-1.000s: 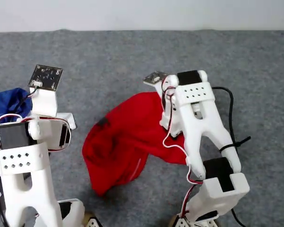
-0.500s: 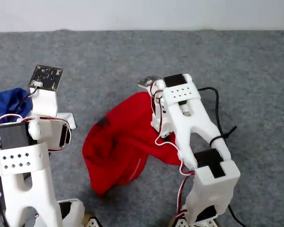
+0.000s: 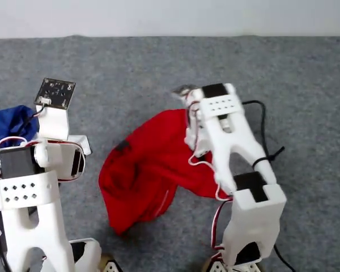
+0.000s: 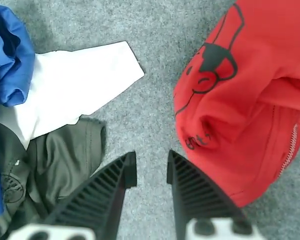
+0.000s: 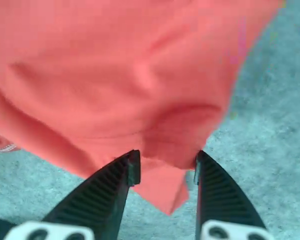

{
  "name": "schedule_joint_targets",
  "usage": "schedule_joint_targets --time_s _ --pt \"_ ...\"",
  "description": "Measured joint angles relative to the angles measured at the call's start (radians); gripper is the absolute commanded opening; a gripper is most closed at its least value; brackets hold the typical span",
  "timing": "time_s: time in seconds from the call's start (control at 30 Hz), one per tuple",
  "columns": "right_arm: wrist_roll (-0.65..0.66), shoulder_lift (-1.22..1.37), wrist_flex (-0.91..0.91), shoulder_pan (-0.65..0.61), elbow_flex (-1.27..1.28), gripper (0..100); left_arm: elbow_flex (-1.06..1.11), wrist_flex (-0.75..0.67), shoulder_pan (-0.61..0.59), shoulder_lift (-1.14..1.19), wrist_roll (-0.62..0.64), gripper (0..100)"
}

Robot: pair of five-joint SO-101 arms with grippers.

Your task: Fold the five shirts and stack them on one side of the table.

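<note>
You are barely beginning: the red shirt (image 3: 144, 170) is lying crumpled mid-table, your right gripper (image 5: 166, 159) part open around its edge, your left gripper (image 4: 151, 159) hovering narrowly parted beside it. Nothing is looking folded or stacked.

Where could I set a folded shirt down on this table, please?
The far strip of grey table between the back wall and the red shirt is bare, as is the stretch beyond the right arm. The left edge is crowded: blue shirt, white shirt and dark shirt lie bunched.
</note>
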Motion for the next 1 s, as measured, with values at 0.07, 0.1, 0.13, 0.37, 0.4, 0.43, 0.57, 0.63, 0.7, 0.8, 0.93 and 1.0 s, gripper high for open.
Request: schedule_joint_targets --time_s 0.07,0.1,0.13,0.37,0.4,0.43,0.57,0.63,0.7,0.8,0.93,1.0 --pt "0.000 0.000 0.000 0.048 -0.018 18.8 0.000 0.000 0.000 0.000 0.000 11" --pt "0.000 0.000 0.000 0.071 -0.025 18.8 0.000 0.000 0.000 0.000 0.000 11" --pt "0.000 0.000 0.000 0.091 -0.026 18.8 0.000 0.000 0.000 0.000 0.000 11" --pt "0.000 0.000 0.000 0.100 -0.026 18.8 0.000 0.000 0.000 0.000 0.000 11" --pt "0.000 0.000 0.000 0.094 -0.026 18.8 0.000 0.000 0.000 0.000 0.000 11" --pt "0.000 0.000 0.000 0.081 -0.026 18.8 0.000 0.000 0.000 0.000 0.000 11" --pt "0.000 0.009 -0.014 0.032 -0.026 18.8 0.000 0.000 0.000 0.000 0.000 11" --pt "0.000 0.040 -0.021 0.015 -0.026 18.8 0.000 0.000 0.000 0.000 0.000 11" --pt "0.000 0.077 -0.023 0.009 -0.026 18.7 0.000 0.000 0.000 0.000 0.000 11" --pt "0.000 0.121 -0.028 0.008 -0.026 18.6 0.000 0.000 0.000 0.000 0.000 11" --pt "0.000 0.141 -0.026 0.008 -0.026 9.9 0.000 0.000 0.000 0.000 0.000 11" --pt "0.000 0.141 -0.014 0.008 -0.055 2.9 0.000 0.000 0.000 0.000 0.000 11"
